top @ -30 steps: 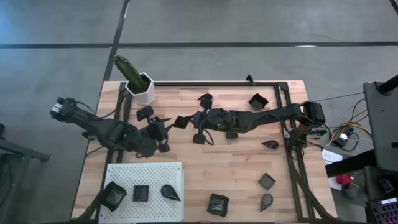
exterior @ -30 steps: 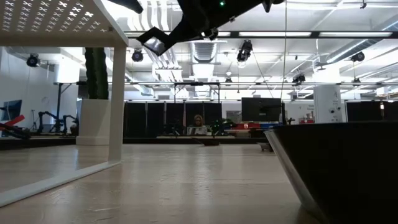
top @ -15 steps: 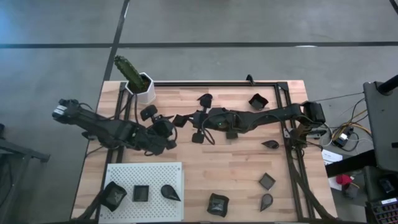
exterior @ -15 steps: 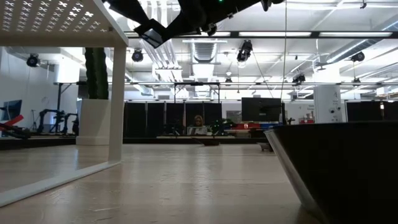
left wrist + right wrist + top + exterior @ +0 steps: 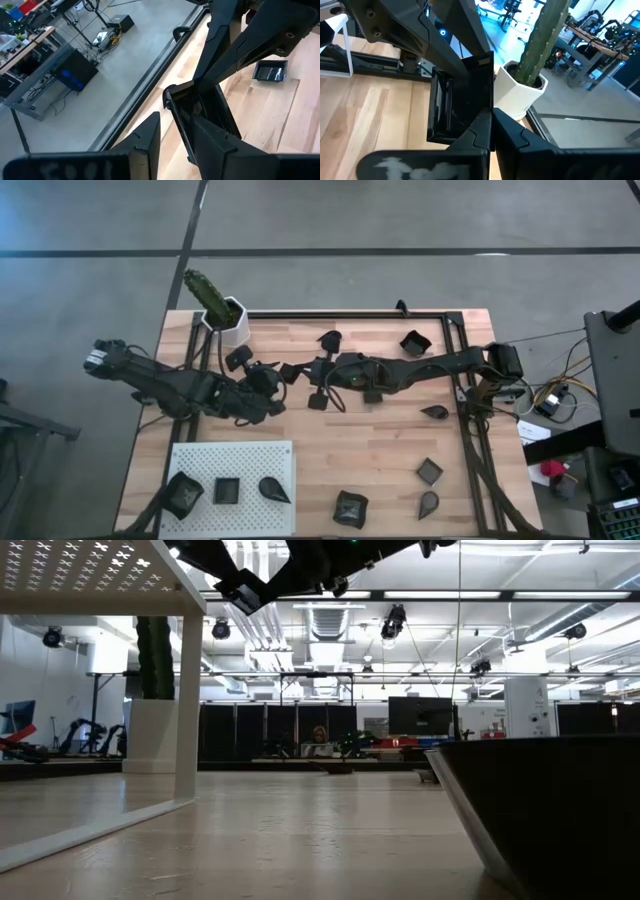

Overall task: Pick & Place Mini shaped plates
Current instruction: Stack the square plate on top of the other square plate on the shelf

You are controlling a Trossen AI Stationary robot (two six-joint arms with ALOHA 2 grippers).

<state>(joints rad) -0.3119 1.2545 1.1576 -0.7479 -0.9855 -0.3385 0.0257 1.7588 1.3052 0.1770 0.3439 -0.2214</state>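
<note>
- Black square mini plate [image 5: 291, 375] hangs mid-surface, near the far side — pinched at its edge by the right hand [image 5: 303, 373], fingers shut tight on it.
- Left hand [image 5: 277, 373] meets it from the left, fingers slightly open about the plate [image 5: 200, 117].
- White perforated board [image 5: 232, 455], near left, carries three plates [image 5: 227, 490].
- Cactus pot [image 5: 230, 322] stands far left.

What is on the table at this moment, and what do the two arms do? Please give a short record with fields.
Right gripper: shut on a square plate, above the middle of the table
Left gripper: open, one finger on each side of that same plate
White board: carries three dark plates
Cactus pot: near a table corner, apart from both grippers
</note>
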